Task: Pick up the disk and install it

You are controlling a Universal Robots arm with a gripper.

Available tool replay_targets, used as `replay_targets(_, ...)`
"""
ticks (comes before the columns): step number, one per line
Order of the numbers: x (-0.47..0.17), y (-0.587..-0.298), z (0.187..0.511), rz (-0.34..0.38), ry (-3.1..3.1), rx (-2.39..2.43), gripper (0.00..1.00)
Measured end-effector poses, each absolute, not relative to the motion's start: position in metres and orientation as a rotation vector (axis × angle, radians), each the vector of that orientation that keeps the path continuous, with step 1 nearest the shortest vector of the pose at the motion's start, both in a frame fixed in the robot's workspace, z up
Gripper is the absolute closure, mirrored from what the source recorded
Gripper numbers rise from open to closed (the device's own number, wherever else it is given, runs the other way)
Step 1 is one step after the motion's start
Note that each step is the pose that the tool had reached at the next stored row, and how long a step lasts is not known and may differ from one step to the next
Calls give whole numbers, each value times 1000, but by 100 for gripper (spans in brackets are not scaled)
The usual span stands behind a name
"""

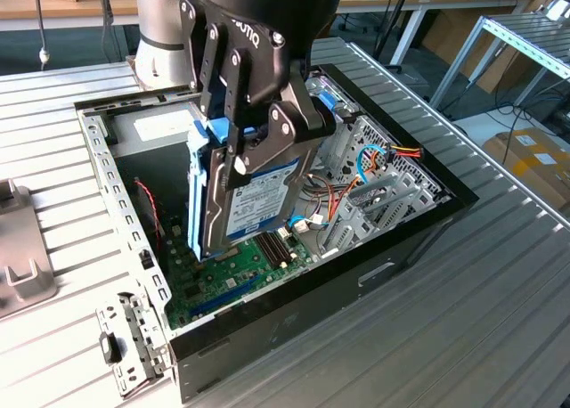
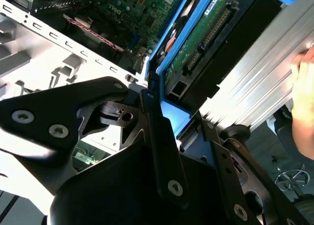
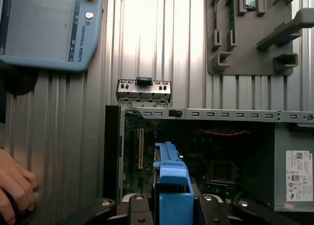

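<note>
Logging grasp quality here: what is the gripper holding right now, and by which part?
The gripper is shut on the disk, gripping its upper end; the rest hangs on edge over the open computer case.

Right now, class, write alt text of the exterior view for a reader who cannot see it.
A black robot gripper holds the disk on edge, label facing the camera, over an open computer case. The green motherboard lies on the case floor beneath the disk, and the case sits on a ribbed metal table.
</note>
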State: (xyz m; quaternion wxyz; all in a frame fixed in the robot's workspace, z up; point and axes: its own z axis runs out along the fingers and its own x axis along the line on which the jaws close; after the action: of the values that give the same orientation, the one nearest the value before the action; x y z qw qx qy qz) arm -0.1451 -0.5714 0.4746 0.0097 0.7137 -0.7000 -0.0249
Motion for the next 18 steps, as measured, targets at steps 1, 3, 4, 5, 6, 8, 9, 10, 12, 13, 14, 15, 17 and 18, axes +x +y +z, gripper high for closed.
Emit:
replay_targets(1,-145,-571,475,-78,-2186,2228,63)
replay_targets(3,-145,-572,475,-78,-2186,2228,63)
replay_targets(4,-143,-572,475,-78,-2186,2228,63)
replay_targets(5,-142,-572,475,-78,-2186,2228,63)
replay_targets(6,-141,-572,474,-78,-2186,2228,63)
replay_targets(8,-139,-572,474,-78,-2186,2228,63)
replay_targets(9,-138,-572,474,-78,-2186,2228,63)
replay_targets(10,-137,-572,474,-78,-2186,2228,63)
replay_targets(12,-135,-572,474,-78,-2186,2228,63)
replay_targets(13,-134,-572,474,-78,-2186,2228,63)
replay_targets(14,-133,-572,474,-78,-2186,2228,63)
replay_targets(15,-133,-572,474,-78,-2186,2228,63)
replay_targets(17,-130,-572,474,-78,-2186,2228,63)
replay_targets(18,-129,-572,474,-78,-2186,2228,63)
